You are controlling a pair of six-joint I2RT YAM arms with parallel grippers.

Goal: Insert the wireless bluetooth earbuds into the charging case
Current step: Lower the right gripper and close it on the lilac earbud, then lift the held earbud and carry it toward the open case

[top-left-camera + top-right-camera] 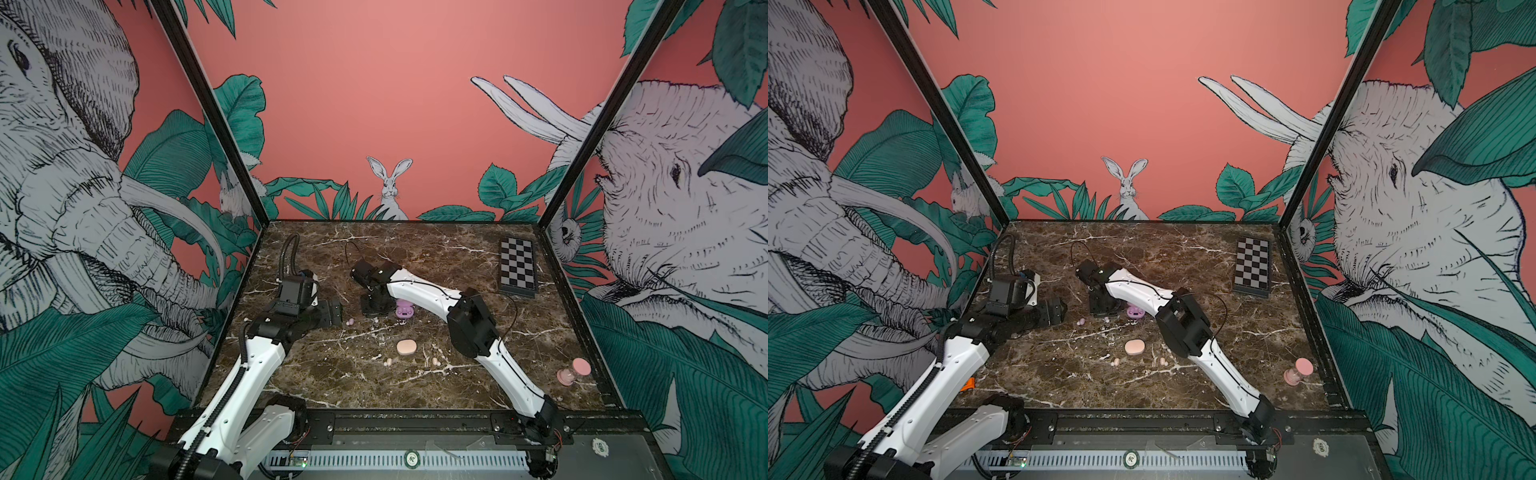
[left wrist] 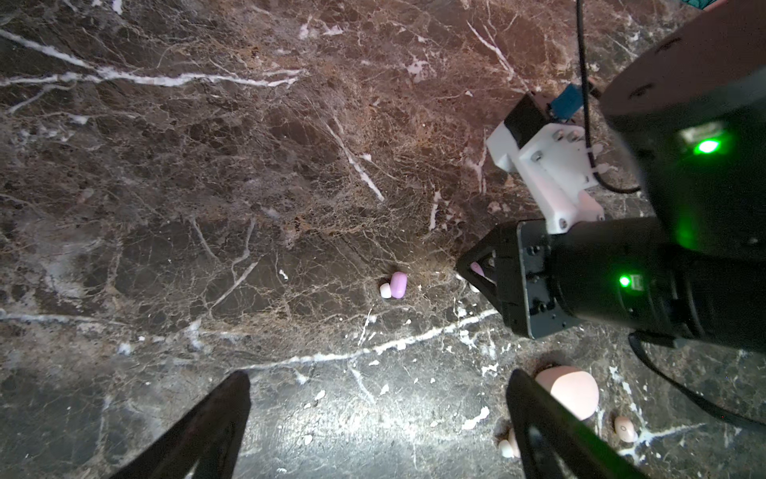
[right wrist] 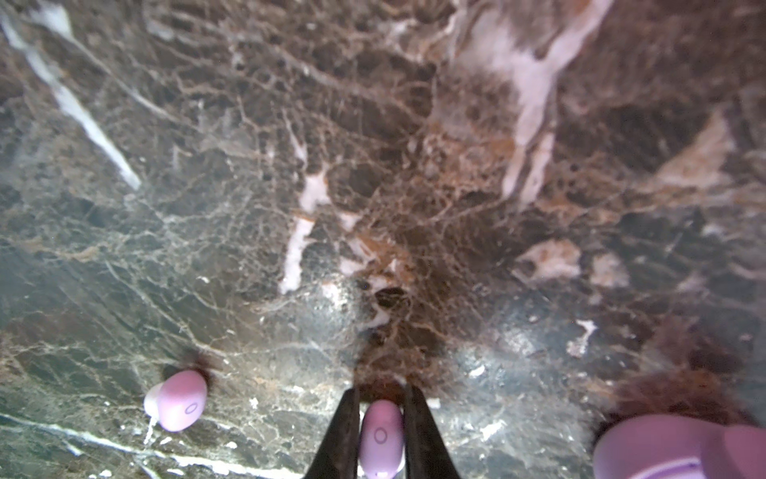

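My right gripper [image 3: 381, 393] is down at the marble table, shut on a lilac earbud [image 3: 380, 435] with a finger against each side. In the left wrist view that same bud [image 2: 476, 269] peeks out between its fingertips. A second lilac earbud [image 1: 350, 321] [image 3: 178, 400] lies loose just to the left. Right beside the right gripper stands the lilac charging case [image 1: 404, 309] [image 3: 679, 448] with its lid open. My left gripper [image 2: 378, 377] hovers open and empty, left of the loose bud. A closed peach case [image 1: 406, 347] and two peach earbuds [image 1: 387, 362] [image 1: 435, 361] lie nearer the front.
A checkerboard plate [image 1: 517, 266] lies at the back right. A pink hourglass [image 1: 575, 372] stands by the table's right edge. Printed walls close in three sides, and a black rail [image 1: 415, 419] runs along the front.
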